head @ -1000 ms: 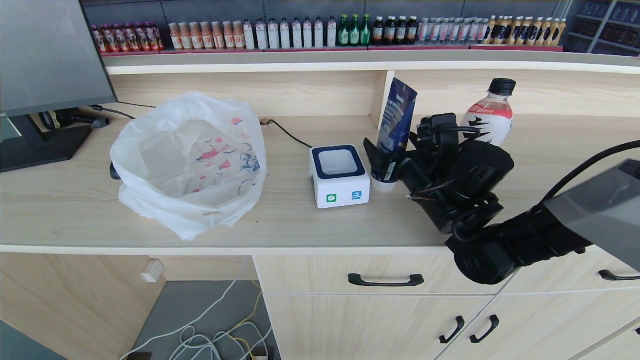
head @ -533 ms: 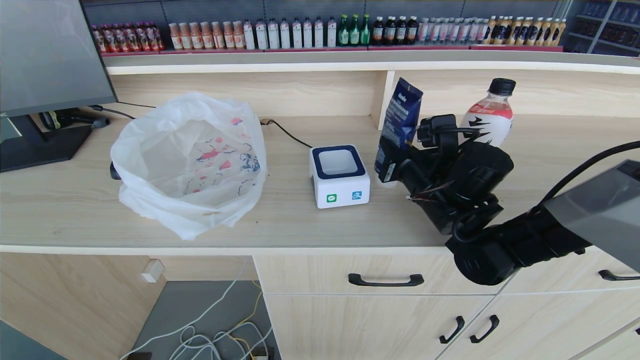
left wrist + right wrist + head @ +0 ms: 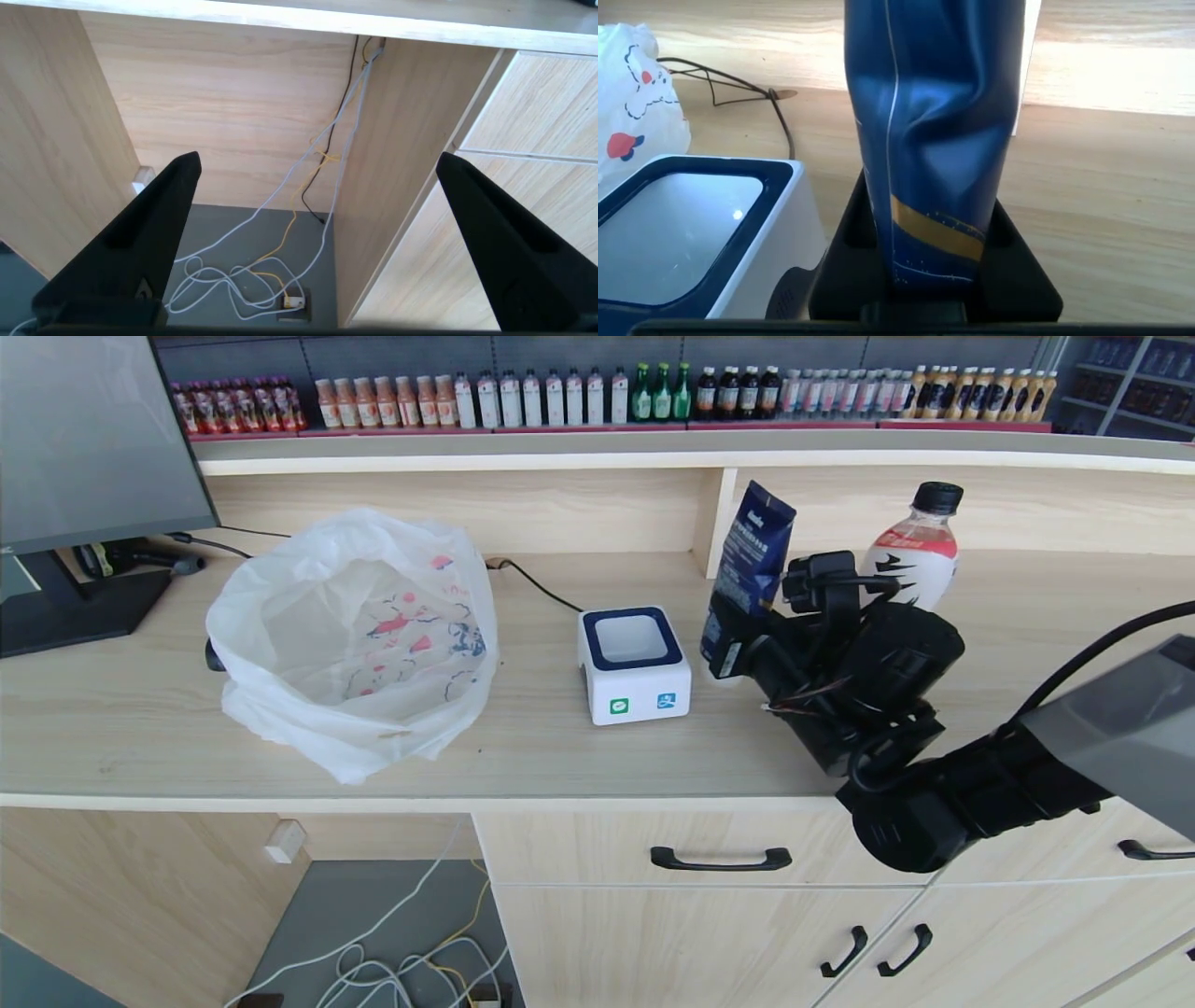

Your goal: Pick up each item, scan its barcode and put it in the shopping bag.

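one blue pack (image 3: 752, 560) sits in the right gripper (image 3: 733, 653), which is closed tight on its low end. the pack stands up straight, just beside the white scanner (image 3: 635, 663), on the side away from the shopping bag (image 3: 355, 635). i cannot tell if its bottom touches the counter (image 3: 140, 709).

the step now looks like the scan. to do it well, i think the gripper should lift the pack a bit and bring it over the glass top of the scanner. then it should turn the pack so the barcode faces the glass. i cannot see where the barcode is, so a slow turn may be needed to find it.

the pack looks soft and is dented in the middle. a squeeze that is too hard may crush it, and one that is too weak may let it slip. the scanner is very close, so go slow and do not bump it. a bottle (image 3: 910, 555) stands near, behind the arm, and a wide swing could knock it over.

the left gripper (image 3: 318, 161) is about level with the counter top, with its fingers wide apart and nothing in them.
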Tool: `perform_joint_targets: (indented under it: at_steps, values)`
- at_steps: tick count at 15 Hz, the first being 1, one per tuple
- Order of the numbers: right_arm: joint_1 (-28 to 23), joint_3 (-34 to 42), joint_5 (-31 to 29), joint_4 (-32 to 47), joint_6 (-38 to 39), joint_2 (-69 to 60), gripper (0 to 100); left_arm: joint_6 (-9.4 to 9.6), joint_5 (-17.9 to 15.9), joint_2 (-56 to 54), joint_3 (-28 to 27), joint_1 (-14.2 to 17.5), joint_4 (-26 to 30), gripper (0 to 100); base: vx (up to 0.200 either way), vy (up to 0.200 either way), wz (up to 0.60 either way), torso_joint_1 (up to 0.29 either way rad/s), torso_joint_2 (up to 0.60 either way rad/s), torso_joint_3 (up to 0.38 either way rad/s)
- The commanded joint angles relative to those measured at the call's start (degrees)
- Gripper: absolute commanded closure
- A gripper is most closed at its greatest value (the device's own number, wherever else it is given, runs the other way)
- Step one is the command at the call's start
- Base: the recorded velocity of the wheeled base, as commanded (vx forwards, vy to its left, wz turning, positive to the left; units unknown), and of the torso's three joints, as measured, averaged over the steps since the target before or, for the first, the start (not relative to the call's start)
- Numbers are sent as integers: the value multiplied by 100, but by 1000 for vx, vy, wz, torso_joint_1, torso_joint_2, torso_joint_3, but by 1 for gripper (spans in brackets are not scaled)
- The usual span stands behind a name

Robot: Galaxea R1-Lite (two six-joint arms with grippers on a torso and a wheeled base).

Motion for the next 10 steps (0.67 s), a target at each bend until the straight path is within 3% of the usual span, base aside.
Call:
perform_joint_targets:
  at_steps: [1,10]
  values:
    - [-4,-27,1,-12,-4,-106,100,-4,0,-2,0,5,0,0,0,0,0,0,0,0]
    - [5,245,10,-12,-4,-853,100,-4,0,-2,0,-4,0,0,0,0,0,0,0,0]
